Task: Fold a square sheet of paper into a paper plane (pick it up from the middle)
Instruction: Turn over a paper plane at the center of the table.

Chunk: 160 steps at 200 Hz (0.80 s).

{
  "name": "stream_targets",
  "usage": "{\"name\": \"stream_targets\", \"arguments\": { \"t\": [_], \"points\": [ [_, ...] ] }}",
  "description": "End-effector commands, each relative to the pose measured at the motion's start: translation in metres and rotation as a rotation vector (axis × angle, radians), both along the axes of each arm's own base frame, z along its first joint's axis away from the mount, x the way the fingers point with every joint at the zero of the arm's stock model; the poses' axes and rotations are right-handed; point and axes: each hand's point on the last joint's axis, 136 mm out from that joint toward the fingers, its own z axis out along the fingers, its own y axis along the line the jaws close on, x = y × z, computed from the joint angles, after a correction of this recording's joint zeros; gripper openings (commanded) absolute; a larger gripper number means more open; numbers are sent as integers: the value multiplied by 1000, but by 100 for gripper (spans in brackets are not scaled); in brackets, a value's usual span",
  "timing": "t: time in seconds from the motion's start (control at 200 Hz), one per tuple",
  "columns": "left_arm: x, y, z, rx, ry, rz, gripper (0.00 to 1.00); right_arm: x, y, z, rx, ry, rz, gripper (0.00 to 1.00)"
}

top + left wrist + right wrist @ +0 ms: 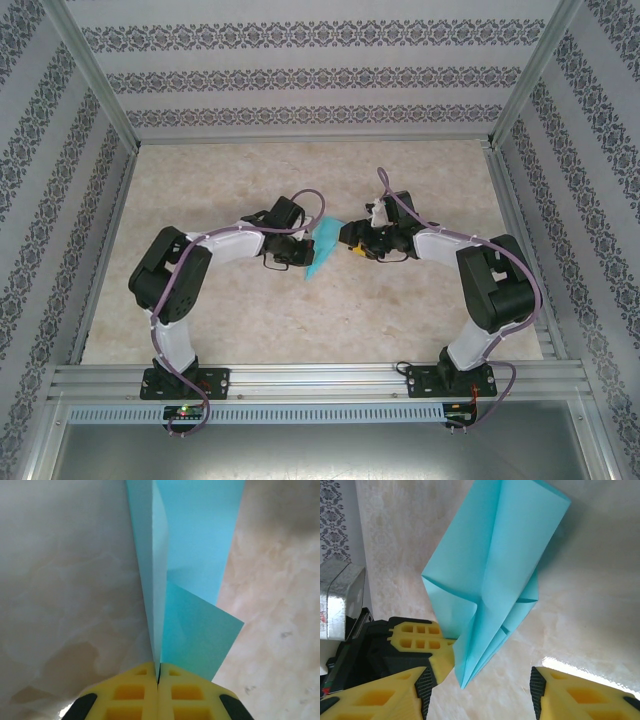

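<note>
One part-folded paper plane [495,570] is held above the table [400,320], clamped at its centre crease by the left gripper [158,672]; the right gripper [481,690] is spread beside its wide part. A wing fold seems in hand; next, one flap must be pinched by the right.

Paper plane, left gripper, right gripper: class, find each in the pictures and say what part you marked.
paper plane [495,575], right wrist view, its broad folded panel.
left gripper [158,677], left wrist view, where its shut fingertips pinch the plane.
right gripper [480,676], right wrist view, the gap between its open fingertips.
</note>
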Motion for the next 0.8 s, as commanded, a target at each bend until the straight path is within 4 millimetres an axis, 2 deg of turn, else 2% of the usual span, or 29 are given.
{"name": "stream_targets", "arguments": {
  "t": [0.0, 0.23, 0.47, 0.6, 0.794],
  "points": [
    [5, -14, 37, -157, -28, 3, 6, 2, 6, 10, 23, -27, 11, 57],
    [5, -22, 80, -277, -69, 16, 6, -8, 1, 44, 59, -85, 19, 59],
    [2, -28, 110, -395, -87, 38, 6, -22, -13, 76, 99, -154, -23, 62],
    [-1, -33, 115, -464, -77, 54, 7, -28, -10, 91, 162, -173, -29, 65],
    [-3, -35, 118, -509, -70, 56, 7, -35, 2, 91, 180, -166, -13, 68]
  ]
}}
